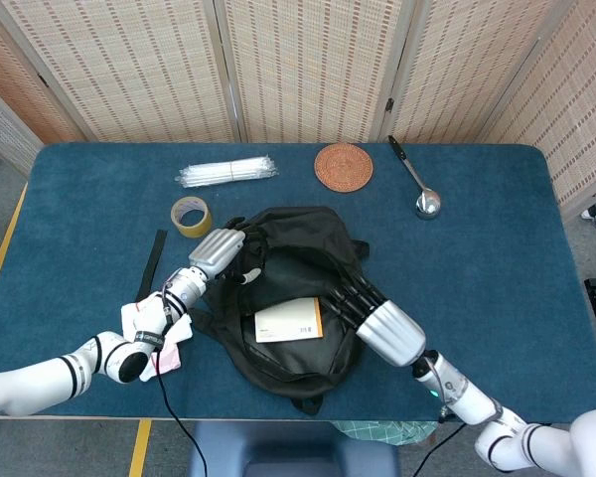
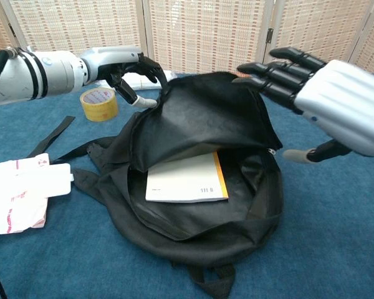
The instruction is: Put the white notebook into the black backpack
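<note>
The black backpack (image 1: 293,248) (image 2: 206,124) lies on the blue table with its mouth held wide. The white notebook (image 1: 288,319) (image 2: 186,179), with an orange spine strip, lies flat inside the opening, free of both hands. My left hand (image 1: 219,253) (image 2: 121,71) pinches the upper left edge of the backpack flap and holds it up. My right hand (image 1: 377,320) (image 2: 327,93) hovers open above the right side of the bag, fingers spread, holding nothing.
A yellow tape roll (image 1: 189,216) (image 2: 98,103) sits left of the bag. A white and pink packet (image 2: 22,190) lies at front left. A black strap (image 1: 155,263), clear straws (image 1: 226,171), a woven coaster (image 1: 343,165) and a metal ladle (image 1: 417,184) lie farther back.
</note>
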Motion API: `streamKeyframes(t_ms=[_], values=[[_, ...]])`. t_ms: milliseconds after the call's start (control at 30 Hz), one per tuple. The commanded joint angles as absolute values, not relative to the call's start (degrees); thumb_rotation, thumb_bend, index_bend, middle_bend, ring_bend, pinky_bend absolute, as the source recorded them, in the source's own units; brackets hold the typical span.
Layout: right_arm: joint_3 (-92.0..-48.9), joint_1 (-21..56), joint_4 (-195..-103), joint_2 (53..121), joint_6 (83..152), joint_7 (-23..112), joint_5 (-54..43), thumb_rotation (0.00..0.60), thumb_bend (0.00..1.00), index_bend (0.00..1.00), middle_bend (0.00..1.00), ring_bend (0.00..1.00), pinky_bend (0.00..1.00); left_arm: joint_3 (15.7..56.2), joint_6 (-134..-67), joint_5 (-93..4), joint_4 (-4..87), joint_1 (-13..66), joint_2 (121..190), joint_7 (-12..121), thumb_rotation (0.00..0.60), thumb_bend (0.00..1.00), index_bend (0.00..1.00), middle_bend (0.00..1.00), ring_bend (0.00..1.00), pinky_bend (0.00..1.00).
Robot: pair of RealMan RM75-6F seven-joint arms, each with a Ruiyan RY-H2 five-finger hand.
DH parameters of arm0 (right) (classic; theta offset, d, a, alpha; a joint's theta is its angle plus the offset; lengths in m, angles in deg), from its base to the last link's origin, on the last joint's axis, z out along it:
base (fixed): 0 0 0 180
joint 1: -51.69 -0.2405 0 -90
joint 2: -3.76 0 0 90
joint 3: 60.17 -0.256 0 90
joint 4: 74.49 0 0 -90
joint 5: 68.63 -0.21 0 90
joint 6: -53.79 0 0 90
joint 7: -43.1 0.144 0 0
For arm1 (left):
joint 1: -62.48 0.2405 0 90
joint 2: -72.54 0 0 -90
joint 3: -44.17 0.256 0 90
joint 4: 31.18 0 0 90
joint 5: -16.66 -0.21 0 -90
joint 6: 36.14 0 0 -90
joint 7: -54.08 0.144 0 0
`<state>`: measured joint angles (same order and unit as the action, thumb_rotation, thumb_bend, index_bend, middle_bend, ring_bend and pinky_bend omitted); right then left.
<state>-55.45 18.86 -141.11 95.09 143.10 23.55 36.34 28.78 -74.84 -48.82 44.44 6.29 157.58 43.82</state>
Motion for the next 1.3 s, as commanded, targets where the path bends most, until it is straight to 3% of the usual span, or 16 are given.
streamKeyframes(t_ms=[33,133,367,533,667,800,933,1300], values=[[-54.27,22.42,-145.16,90.2,146.26,24.0,36.56,0.6,0.09,0.0,0.09,0.15,0.0,30.11,-74.17,-50.88,50.77,7.9,152.9,42.74,0.6,0.37,0.24,0.18,0.12,0.0],[-54.21,23.94,-146.43,88.07,146.87,25.22,35.85,0.6,0.09,0.0,0.1,0.15,0.0,30.41,-75.47,-51.91,53.89,9.18,150.75,42.11,0.6,0.35,0.19,0.16,0.1,0.0],[-55.91,26.63,-149.03,83.92,145.68,31.42,31.05,0.6,0.1,0.04,0.11,0.17,0.02,31.72,-81.32,-50.23,56.64,13.4,147.34,45.32,0.6,0.35,0.19,0.16,0.11,0.0],[-57.83,27.83,-151.85,80.84,143.42,38.74,26.29,0.6,0.27,0.12,0.17,0.29,0.21,33.18,-88.82,-46.47,56.98,17.89,146.44,51.81,0.6,0.35,0.21,0.16,0.12,0.0],[-58.32,28.93,-153.73,78.23,140.74,43.78,22.99,0.6,0.3,0.15,0.24,0.34,0.3,34.53,-95.78,-44.26,57.53,22.21,145.98,56.78,0.6,0.35,0.22,0.16,0.12,0.0],[-58.41,30.24,-155.16,75.97,137.98,47.63,19.93,0.6,0.3,0.15,0.21,0.27,0.24,36.07,-101.48,-42.93,58.67,26.73,144.98,59.72,0.6,0.35,0.22,0.16,0.11,0.0],[-58.87,31.52,-157.8,73.72,134.39,46.9,15.39,0.6,0.3,0.06,0.08,0.14,0.13,37.73,-105.82,-41.94,60.54,31.32,143.76,60.94,0.6,0.35,0.2,0.15,0.11,0.0],[-60.19,37.12,-161.88,71.0,135.94,48.06,11.03,0.6,0.3,0.06,0.04,0.1,0.04,42.85,-120.18,-49.0,64.06,43.46,143.45,61.45,0.6,0.35,0.17,0.11,0.09,0.0]])
